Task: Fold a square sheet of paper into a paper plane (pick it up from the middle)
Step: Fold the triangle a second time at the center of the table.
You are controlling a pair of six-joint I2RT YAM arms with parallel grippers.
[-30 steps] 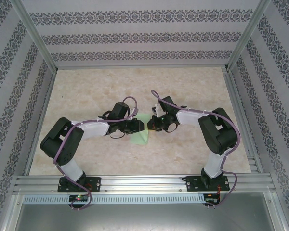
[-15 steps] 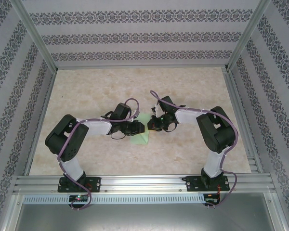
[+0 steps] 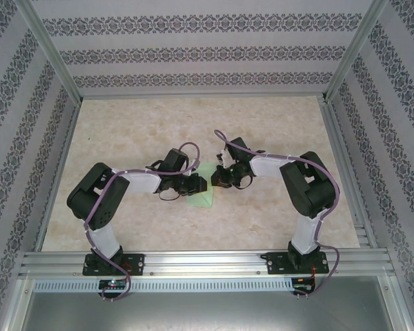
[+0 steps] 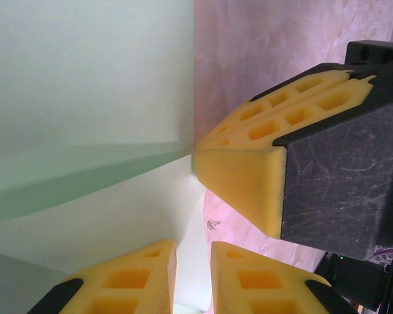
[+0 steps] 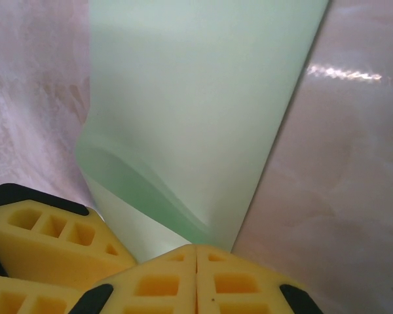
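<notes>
Pale green creased square paper sheet (image 3: 205, 196) sits mid bench (image 3: 283, 124). The left end effector (image 4: 193, 261) is slightly open over it, and the right end effector (image 5: 196, 252) is closed at its edge.

- The square sheet of paper (image 3: 205, 198) lies on the counter (image 3: 276, 124), about midway across it.
- The left gripper (image 3: 202, 183) is at the sheet's left side and the right gripper (image 3: 217, 181) at its right side, tips facing each other.
- The right fingers (image 4: 249, 170) touch the sheet's edge, just beyond the left fingers (image 4: 137, 281).
</notes>
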